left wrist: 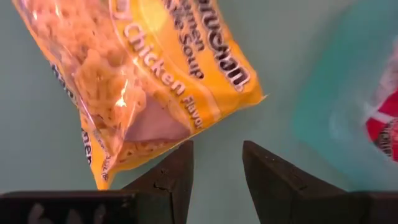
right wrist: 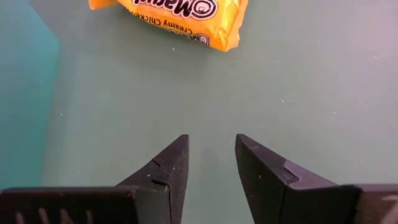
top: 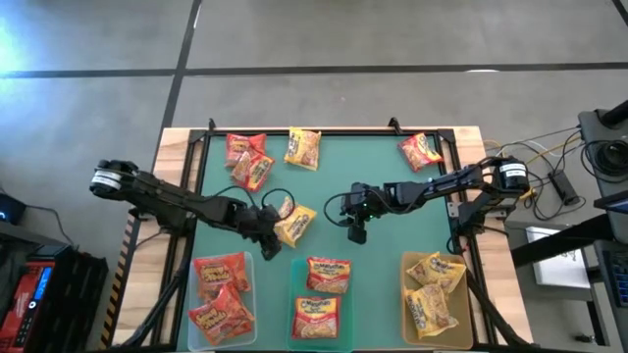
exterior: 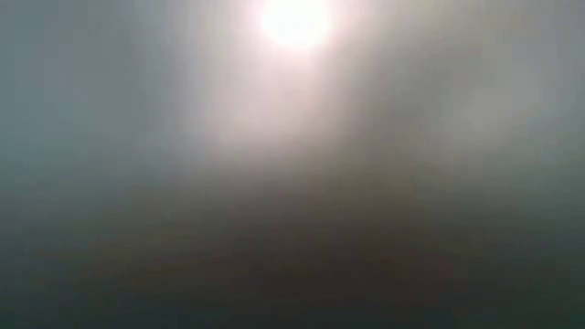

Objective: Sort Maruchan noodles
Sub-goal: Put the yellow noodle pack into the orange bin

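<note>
Left gripper [top: 267,235] at centre frame, fingers parted a little, nothing between them; yellow chicken packet [top: 294,225] lies just beside its tips on the green mat [top: 373,157]. Right gripper [top: 356,231] hovers right of centre, also slightly open and empty.

Judgement: the pick is pending. Nip the packet's crimped edge, lift clear, then carry to the lower-right bin [top: 436,290] holding yellows. Four more packets lie along the mat's upper edge.

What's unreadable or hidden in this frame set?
- Low view: fully washed out by glare; nothing on the table shows.
- High view: packet labels too small to read, and the left tool overlaps the yellow packet, hiding any contact.
- Left wrist view: the yellow packet is cut off by the edge.
- Right wrist view: the same yellow packet is cropped, label partial.
</note>
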Robot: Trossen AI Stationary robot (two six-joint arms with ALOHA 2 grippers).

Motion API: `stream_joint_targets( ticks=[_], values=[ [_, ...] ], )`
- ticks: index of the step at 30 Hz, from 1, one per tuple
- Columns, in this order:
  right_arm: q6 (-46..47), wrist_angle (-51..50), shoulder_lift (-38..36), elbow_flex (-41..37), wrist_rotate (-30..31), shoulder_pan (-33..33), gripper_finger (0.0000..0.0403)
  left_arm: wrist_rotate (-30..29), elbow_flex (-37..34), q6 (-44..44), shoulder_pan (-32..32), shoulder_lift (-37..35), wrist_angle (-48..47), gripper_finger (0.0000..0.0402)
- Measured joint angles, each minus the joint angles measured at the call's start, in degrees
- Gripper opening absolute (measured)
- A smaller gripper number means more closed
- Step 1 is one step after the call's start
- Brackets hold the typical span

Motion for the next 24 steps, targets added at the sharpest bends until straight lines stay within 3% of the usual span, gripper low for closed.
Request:
stream_joint_targets(
  ticks=[8,19,24],
  values=[
    [0.0,0.3,0.0,0.0,0.0,0.0,0.0123,-5.5,0.5,2.6,1.1,6.9,2.3,0.0121],
    [0.0,0.7,0.0,0.0,0.0,0.0,0.0123,-14.2,1.3,13.4,5.1,13.1,14.8,0.0121],
    [0.0,0.7,0.0,0.0,0.0,0.0,0.0123,-14.1,1.3,14.8,5.4,13.1,16.9,0.0121]
  ],
)
